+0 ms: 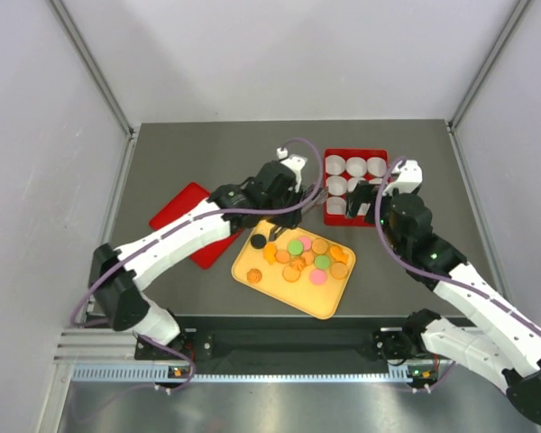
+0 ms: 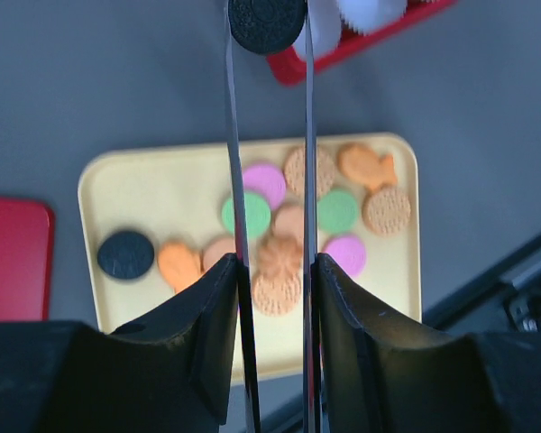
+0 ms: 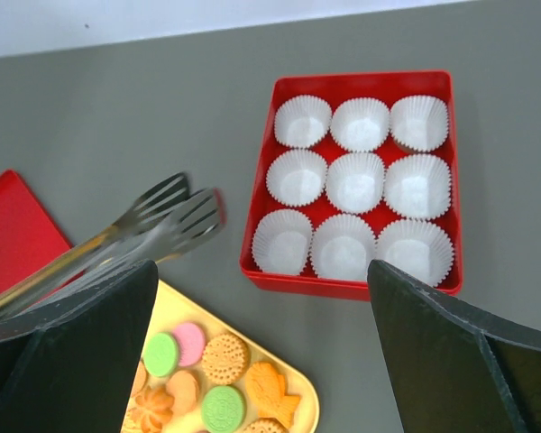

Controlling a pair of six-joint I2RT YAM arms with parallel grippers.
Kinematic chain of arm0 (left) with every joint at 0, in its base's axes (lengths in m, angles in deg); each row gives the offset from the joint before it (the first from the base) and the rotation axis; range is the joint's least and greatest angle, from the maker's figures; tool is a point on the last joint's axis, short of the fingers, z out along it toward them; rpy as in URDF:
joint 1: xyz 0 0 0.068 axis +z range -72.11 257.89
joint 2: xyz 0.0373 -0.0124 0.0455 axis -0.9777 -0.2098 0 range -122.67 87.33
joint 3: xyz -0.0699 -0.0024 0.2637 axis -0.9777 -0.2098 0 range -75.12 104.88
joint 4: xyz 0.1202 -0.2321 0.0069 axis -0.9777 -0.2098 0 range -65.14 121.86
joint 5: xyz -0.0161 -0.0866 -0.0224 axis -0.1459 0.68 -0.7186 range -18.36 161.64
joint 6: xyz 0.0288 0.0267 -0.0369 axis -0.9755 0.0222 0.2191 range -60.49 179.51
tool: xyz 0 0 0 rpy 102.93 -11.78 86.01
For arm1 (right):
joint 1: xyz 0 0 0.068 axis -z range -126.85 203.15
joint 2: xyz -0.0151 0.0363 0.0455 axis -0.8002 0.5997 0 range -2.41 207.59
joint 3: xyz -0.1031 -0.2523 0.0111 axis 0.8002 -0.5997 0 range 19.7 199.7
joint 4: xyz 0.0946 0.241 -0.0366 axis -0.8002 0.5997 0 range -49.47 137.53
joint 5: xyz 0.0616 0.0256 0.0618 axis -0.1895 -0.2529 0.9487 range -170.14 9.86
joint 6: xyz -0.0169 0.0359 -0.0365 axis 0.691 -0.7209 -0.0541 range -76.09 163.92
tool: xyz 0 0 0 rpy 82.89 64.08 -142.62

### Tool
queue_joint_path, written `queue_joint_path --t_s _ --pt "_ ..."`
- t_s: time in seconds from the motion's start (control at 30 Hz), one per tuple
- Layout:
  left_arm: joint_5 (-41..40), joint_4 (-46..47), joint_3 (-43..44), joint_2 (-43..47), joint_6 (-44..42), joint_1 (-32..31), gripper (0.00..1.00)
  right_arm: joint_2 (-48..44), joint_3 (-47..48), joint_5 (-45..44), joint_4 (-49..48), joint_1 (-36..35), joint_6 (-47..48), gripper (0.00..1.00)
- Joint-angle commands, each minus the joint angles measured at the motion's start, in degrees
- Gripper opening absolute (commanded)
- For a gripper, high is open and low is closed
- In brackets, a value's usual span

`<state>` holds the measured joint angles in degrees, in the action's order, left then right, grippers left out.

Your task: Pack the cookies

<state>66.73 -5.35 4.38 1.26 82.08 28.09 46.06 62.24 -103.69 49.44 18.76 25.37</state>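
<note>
My left arm (image 1: 176, 236) and right arm (image 1: 473, 290): white shells, black joints, purple cables (image 1: 304, 140) alongside. My fingers (image 3: 460, 361) are matte black wedges.

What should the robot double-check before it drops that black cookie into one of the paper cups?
1. The black cookie is pinched at the tips of the tongs: ok.
2. The left hand is shut on the tongs: ok.
3. The paper cups in the red box are empty: ok.
4. The cookie is above a cup: not ok; the right wrist view shows the tips short of the box.
5. The right hand, open, is out of the tongs' path: cannot tell; it hangs by the box's near edge.
</note>
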Motion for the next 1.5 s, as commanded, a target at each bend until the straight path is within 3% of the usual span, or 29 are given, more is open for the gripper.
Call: queue_joint_path --t_s 0.0,0.4,0.6,1.47 --pt "-3.96 9.60 7.13 -5.42 -3.84 0.05 0.40 -2.32 4.39 -2.55 2.95 -0.59 0.09 1.00" --pt "-11.17 13.92 30.42 -31.16 -9.21 1.63 0.38 -6.98 6.85 -3.78 8.41 -0.68 0.44 1.00" --pt "-12.49 11.55 37.73 -37.94 -9.74 2.87 0.38 -8.74 6.41 -4.40 9.72 -0.68 0.88 1.00" --pt "-11.00 12.51 34.84 -38.04 -9.56 3.31 0.41 -8.39 5.36 -4.66 9.90 -0.59 0.70 1.00"
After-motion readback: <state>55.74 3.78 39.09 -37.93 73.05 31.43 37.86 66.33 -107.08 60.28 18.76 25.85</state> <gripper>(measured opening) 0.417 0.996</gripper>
